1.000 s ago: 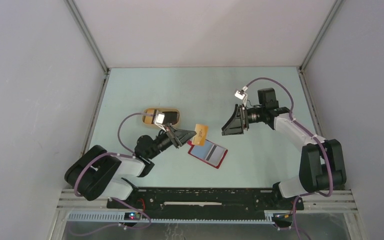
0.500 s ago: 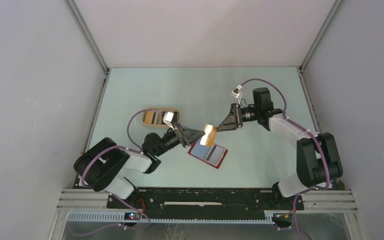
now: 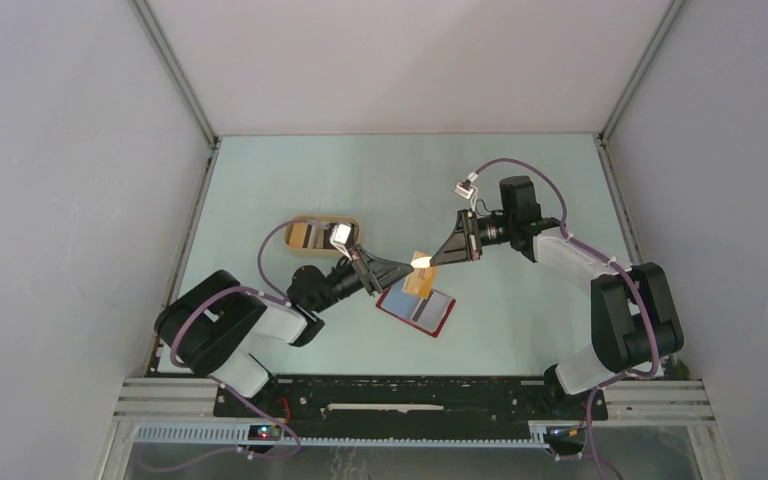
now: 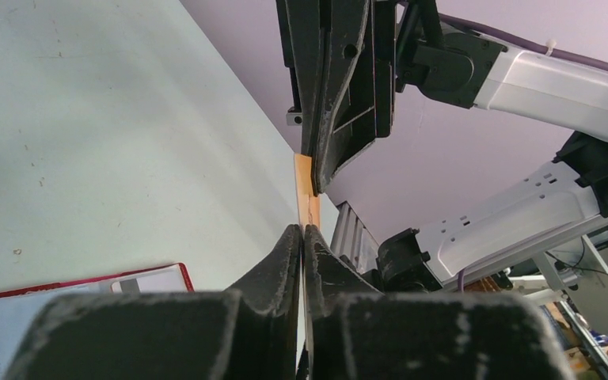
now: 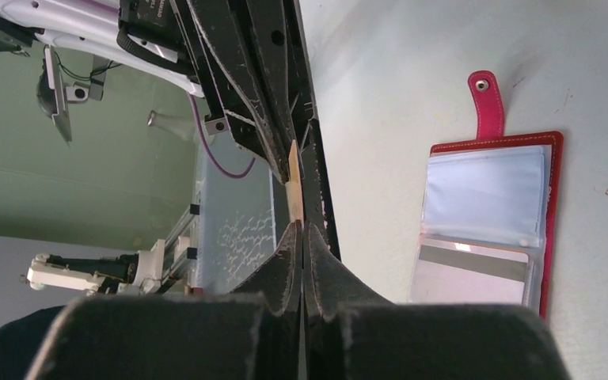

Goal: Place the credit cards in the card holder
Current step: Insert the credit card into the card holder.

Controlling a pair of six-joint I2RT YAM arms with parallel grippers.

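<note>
An orange-yellow credit card hangs in the air just above the open red card holder. My left gripper is shut on its left end and my right gripper is shut on its right end. From the left wrist the card is an edge-on sliver between my left gripper and the right arm's fingers. From the right wrist the card rises from my right gripper. The card holder lies open with a pale striped card in one pocket.
A tan oval dish with a tan card in it stands behind the left arm. The holder's pink snap tab sticks out on the pale green table. Grey walls close in the back and both sides.
My right gripper has swung left to the orange card and shut on its free end. The left arm has carried the card a little right, over the holder.
</note>
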